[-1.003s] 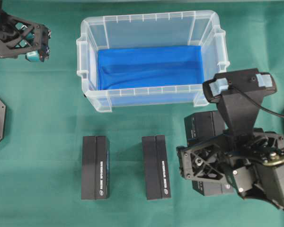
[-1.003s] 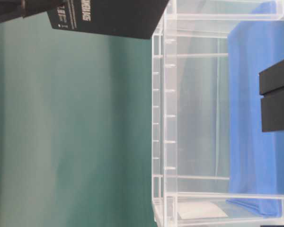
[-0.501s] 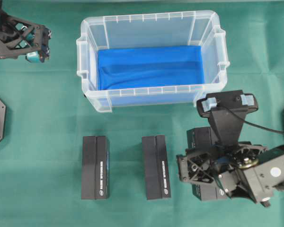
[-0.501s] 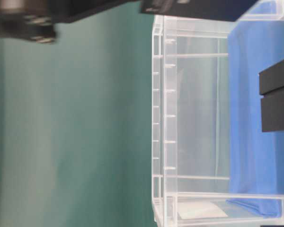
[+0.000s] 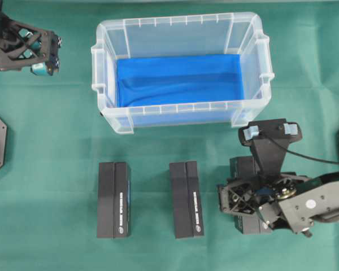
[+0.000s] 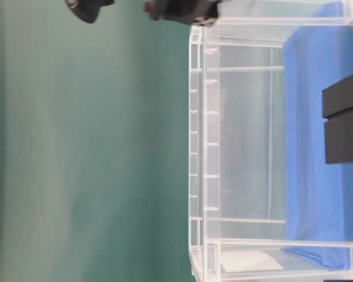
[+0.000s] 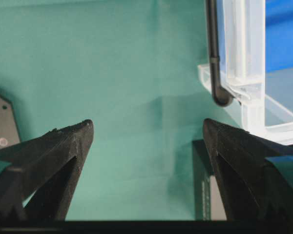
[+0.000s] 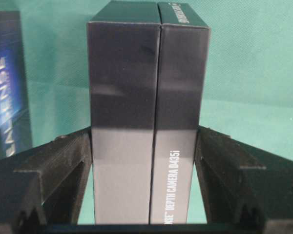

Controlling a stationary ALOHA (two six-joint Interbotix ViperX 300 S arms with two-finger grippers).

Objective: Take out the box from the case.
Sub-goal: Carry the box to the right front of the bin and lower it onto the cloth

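The case [image 5: 181,21], clear plastic with a blue lining, stands at the back middle of the green cloth, and nothing lies on the lining. My right gripper [image 5: 244,197] is shut on a black box [image 5: 242,167] in front of the case's right end. In the right wrist view both fingers press the long sides of the box [image 8: 146,97], which carries white lettering, and the gripper [image 8: 145,141] holds it low over the cloth. I cannot tell whether the box touches the cloth. My left gripper [image 5: 45,56] hangs open and empty at the far left; its fingers [image 7: 68,146] stand wide apart.
Two more black boxes [image 5: 113,199] [image 5: 186,199] lie side by side on the cloth in front of the case. The case corner [image 7: 244,58] shows at the left wrist view's upper right. The case wall [image 6: 203,147] fills the right of the table-level view.
My right arm has carried the box away from the case toward the table's front and lowered it. The box has left the top of the table-level view. The left arm stayed put.
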